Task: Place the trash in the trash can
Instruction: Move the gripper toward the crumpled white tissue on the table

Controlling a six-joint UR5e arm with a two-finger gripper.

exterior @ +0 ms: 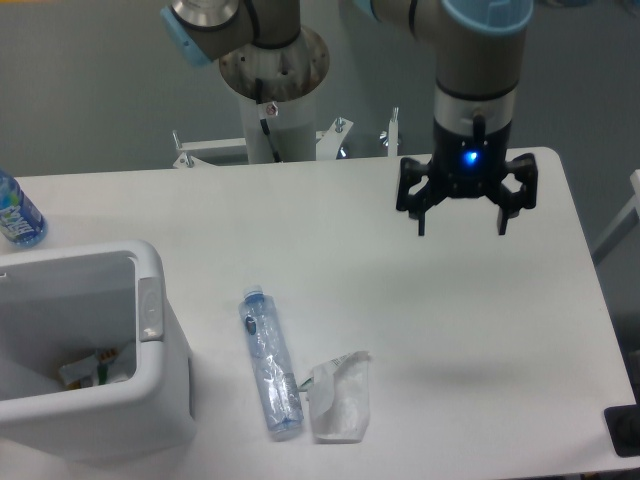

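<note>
The table (330,215) carries everything. The bin (150,330) sits at its front left corner, with some scraps already inside. The gripper (461,222) hangs over the back right part of the table, fingers spread wide, holding nothing, well apart from the trash. The bottle (270,365) lies on its side near the front edge, cap pointing toward the back, just right of the bin. The pouch (340,398) lies just beside the bottle's lower end, at its right.

The bottle looks empty, so probably light, thin-walled and slick; a pinch across its middle should hold it. The pouch looks limp and crinkly; best pinched at a bunched fold.
</note>
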